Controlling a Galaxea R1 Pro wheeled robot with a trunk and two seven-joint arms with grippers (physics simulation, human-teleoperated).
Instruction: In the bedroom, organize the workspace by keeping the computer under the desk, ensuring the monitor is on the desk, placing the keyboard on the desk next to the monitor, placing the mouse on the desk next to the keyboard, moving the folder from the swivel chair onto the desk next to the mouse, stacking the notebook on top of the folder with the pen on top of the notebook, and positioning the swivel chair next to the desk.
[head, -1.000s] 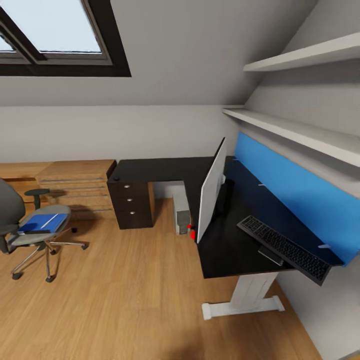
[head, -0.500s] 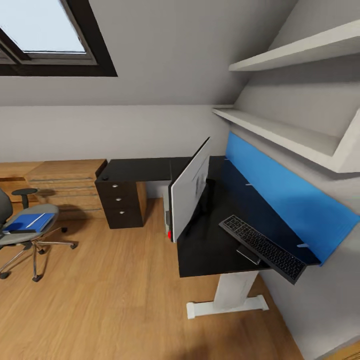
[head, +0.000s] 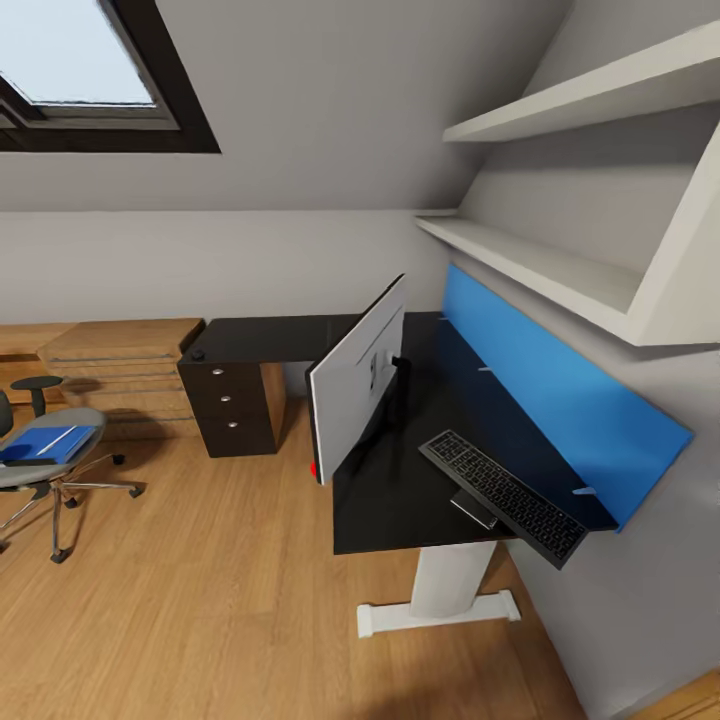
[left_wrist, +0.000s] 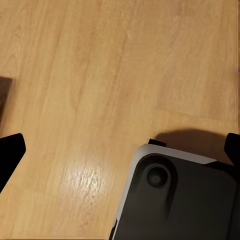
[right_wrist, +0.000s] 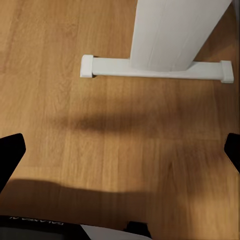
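Note:
The black-topped desk (head: 400, 490) with its blue back panel stands at the right wall. On it the monitor (head: 355, 385) stands with its grey back towards me. The keyboard (head: 500, 493) lies tilted at the desk's right end, over a small dark flat slab (head: 472, 509) and partly past the edge. A small black lump, maybe the mouse (head: 198, 354), sits on the far left corner. At the left edge the swivel chair (head: 35, 480) carries the blue folder (head: 45, 442). The computer is hidden. I cannot make out the notebook or pen. Both my left gripper (left_wrist: 121, 152) and right gripper (right_wrist: 121, 152) hang open over the floor.
Black drawers (head: 232, 407) stand under the desk's far wing, with low wooden cabinets (head: 120, 365) to their left. White shelves (head: 540, 265) overhang the desk. The desk's white foot (right_wrist: 155, 67) lies on the plank floor beyond my right gripper. My own dark base (left_wrist: 175, 205) is under the left gripper.
The whole head view has shifted, so the camera moved: desk and chair sit further left in the picture. The grey tower seen under the desk earlier is now behind the monitor.

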